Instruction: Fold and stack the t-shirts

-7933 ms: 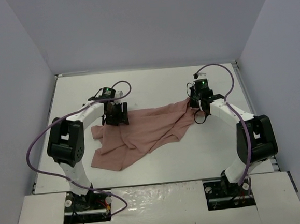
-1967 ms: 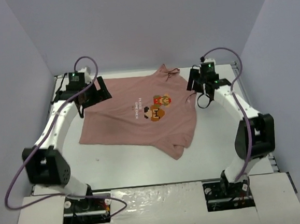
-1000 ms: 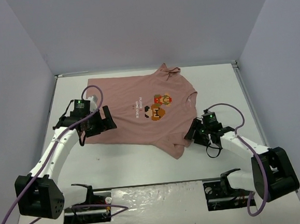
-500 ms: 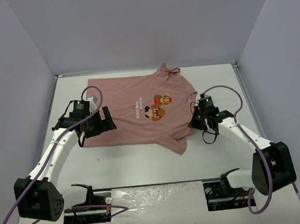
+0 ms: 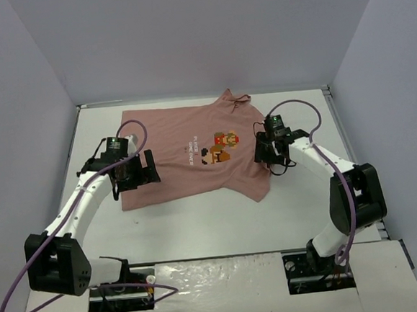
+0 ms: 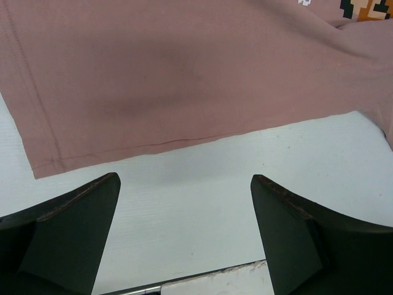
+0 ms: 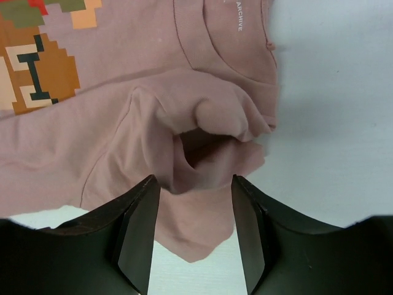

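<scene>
The dusty-pink t-shirt [image 5: 179,147] lies spread print-up on the white table, collar toward the far right. Its pixel-figure print [image 5: 222,146] shows mid-chest. My left gripper [image 5: 139,179] hovers wide open over bare table just off the shirt's edge [image 6: 184,92], with nothing between its fingers [image 6: 73,215]. My right gripper [image 5: 264,154] is at the shirt's right side, by the sleeve. In the right wrist view its jaws [image 7: 195,181] stand apart over a bunched fold of pink cloth [image 7: 209,123] that lies loose between the fingertips.
White table [image 5: 199,225] walled by grey panels on three sides. The table's near edge with a metal strip [image 6: 184,279] runs just below my left gripper. Purple cables loop off both arms.
My right gripper moved from the shirt's near right corner up to the sleeve, drawing that cloth inward, then opened. The left arm rose and shifted, its gripper opening wider.
</scene>
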You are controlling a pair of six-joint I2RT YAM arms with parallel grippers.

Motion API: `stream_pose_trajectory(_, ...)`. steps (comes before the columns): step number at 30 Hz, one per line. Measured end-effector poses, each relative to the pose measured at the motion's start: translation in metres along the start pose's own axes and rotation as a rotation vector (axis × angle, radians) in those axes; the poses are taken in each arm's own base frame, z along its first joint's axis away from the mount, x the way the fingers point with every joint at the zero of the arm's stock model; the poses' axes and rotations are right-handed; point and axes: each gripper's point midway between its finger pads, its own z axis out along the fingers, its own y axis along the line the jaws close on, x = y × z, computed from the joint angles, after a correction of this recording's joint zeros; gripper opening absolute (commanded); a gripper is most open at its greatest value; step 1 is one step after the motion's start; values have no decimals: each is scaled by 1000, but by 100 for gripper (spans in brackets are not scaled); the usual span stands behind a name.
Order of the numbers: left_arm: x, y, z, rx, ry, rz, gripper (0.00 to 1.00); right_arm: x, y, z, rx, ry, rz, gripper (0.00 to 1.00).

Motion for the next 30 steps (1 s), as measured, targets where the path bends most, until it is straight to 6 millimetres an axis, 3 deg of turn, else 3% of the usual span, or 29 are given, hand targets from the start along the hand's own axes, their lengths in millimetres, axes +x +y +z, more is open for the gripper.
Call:
stream_pose_trajectory(7, -7, 0, 11, -14, 22, -2, 86, -13, -27, -18, -20, -53, -3, 48)
stream_pose_trajectory(10, -5, -1, 14, -7, 36, -1, 86, 6, -38, -18, -14, -20, 2, 46)
stream_pose_trajectory(15, -3, -3, 18, 8, 55, -2, 86, 43, -38, -6, -47, 84, 12, 43)
stream_pose_trajectory(25, -1, -4, 20, 17, 67, 0, 86, 72, -25, 6, -84, 142, 79, 37)
stream_pose_trajectory(27, -1, -4, 21, 18, 70, 2, 86, 80, -15, 11, -91, 161, 60, 31)
stream_pose_trajectory(30, -1, -4, 21, 21, 73, 4, 86, 91, -2, 17, -94, 187, 34, 9)
